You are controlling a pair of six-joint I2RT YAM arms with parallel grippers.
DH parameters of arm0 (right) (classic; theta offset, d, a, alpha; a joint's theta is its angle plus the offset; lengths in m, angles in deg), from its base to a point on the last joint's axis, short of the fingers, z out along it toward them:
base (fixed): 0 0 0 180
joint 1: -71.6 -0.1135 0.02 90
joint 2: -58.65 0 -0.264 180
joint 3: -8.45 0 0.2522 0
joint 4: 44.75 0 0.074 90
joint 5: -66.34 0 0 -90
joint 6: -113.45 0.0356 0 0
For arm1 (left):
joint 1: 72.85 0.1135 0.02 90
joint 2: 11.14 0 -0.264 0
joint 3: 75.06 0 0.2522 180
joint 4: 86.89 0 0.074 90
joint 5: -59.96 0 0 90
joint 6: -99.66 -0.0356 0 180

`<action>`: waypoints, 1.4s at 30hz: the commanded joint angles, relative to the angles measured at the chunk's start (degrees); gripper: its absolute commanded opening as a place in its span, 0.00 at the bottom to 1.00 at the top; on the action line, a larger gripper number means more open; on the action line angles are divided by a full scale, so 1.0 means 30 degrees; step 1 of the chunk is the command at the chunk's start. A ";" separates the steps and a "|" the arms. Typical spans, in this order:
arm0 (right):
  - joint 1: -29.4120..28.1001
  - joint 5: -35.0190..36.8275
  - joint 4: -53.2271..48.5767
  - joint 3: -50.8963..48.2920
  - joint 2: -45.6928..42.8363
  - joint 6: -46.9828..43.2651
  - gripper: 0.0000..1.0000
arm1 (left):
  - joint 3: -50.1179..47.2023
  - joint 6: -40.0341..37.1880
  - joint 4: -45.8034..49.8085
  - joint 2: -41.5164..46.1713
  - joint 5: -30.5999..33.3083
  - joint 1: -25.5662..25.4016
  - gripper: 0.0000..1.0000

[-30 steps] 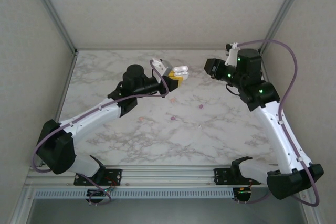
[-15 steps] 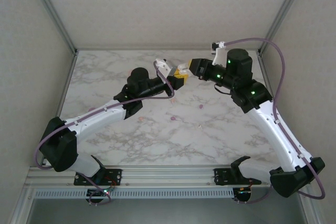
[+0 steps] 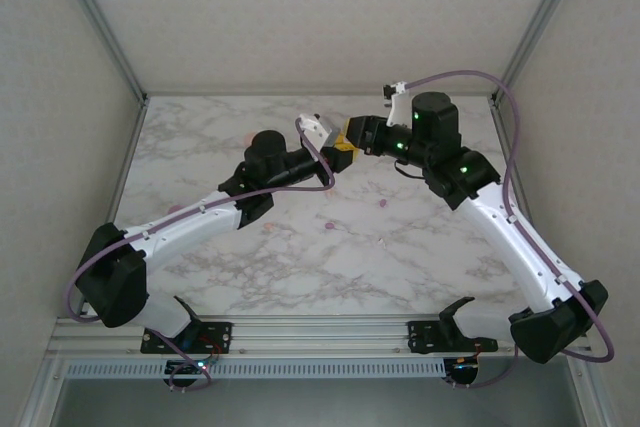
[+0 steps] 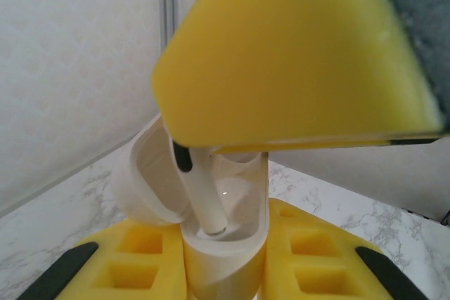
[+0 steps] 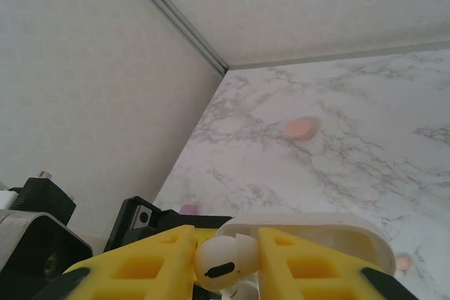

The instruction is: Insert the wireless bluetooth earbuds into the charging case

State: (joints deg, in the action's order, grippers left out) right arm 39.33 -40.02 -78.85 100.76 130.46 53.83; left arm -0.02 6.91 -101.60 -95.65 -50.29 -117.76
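- Earbud: white, pinched by its head in my right hand. The stem points down into the open case, with its tip at the socket and the head above the rim.
- My left hand is clenched on the case's body and seems to hold it clear of the tabletop. The lid is tipped back so the mouth faces the earbud, and the case cannot skid.
- One right finger hangs just over the case. I grip high so the stem is free to slide in.
- I judge the insertion begun but not seated. Next I need a straight push along the socket, then to let go. A tilted stem could jam on the rim.
- Pink bits lie on the tabletop, well apart from the case.
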 commanded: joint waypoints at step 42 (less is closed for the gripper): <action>-0.0295 -0.0390 -0.2891 0.0770 0.0234 -0.4522 0.31 | 0.0731 0.1267 -0.2120 0.0049 0.0667 -0.0090 0.20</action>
State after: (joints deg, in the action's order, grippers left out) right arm 38.93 -40.26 -82.61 101.41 130.04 41.80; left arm -0.02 10.35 -102.08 -95.74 -48.95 -117.76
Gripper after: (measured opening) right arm 0.306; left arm 0.215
